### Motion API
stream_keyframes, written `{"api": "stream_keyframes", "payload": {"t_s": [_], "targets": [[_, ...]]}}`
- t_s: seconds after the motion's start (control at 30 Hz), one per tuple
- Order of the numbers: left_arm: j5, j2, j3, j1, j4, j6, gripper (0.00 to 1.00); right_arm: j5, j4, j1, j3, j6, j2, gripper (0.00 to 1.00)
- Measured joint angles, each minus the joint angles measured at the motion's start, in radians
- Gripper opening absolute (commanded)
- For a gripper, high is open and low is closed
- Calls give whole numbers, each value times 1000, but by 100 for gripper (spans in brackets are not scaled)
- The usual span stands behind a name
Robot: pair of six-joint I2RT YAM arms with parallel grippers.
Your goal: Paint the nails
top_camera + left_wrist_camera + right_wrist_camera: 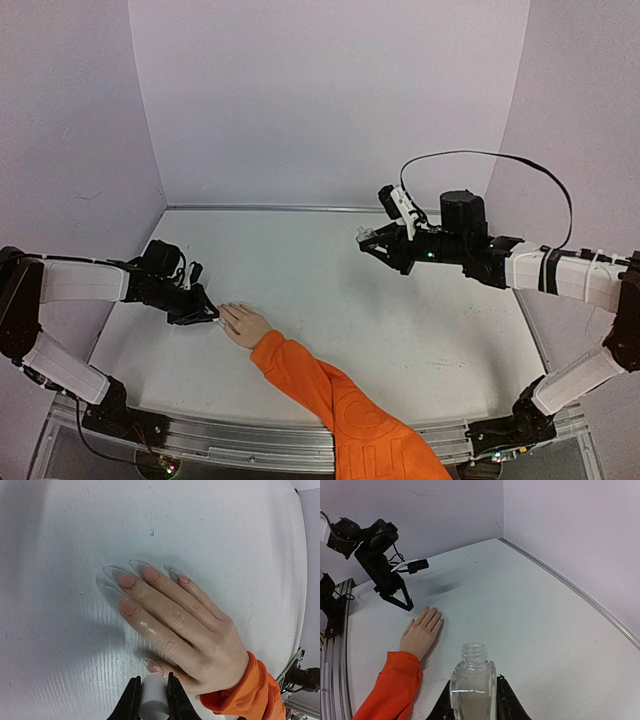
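Note:
A pale hand [244, 325] in a bright orange sleeve [340, 415] lies flat on the white table, fingers pointing left. In the left wrist view its long clear nails [127, 580] show on the spread fingers, and the thumb nail [154, 666] lies just ahead of my jaws. My left gripper [152, 680] is shut on a white cylindrical brush cap [152, 700], its tip at the thumb nail; the brush itself is hidden. My right gripper [473, 682] is shut on a clear, uncapped glass bottle [473, 680], held up just right of the middle, well apart from the hand [421, 630].
The white table [330, 270] is walled by pale panels at the back and both sides. A metal rail [250, 440] runs along the near edge. A black cable [500, 160] loops above the right arm. The left arm [390, 580] shows in the right wrist view.

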Motion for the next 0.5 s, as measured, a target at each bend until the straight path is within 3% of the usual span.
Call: {"api": "stream_keyframes", "payload": {"t_s": [0.5], "targets": [[-11, 20, 11, 0, 16, 11, 0, 0, 0, 0, 0, 0, 0, 0]]}}
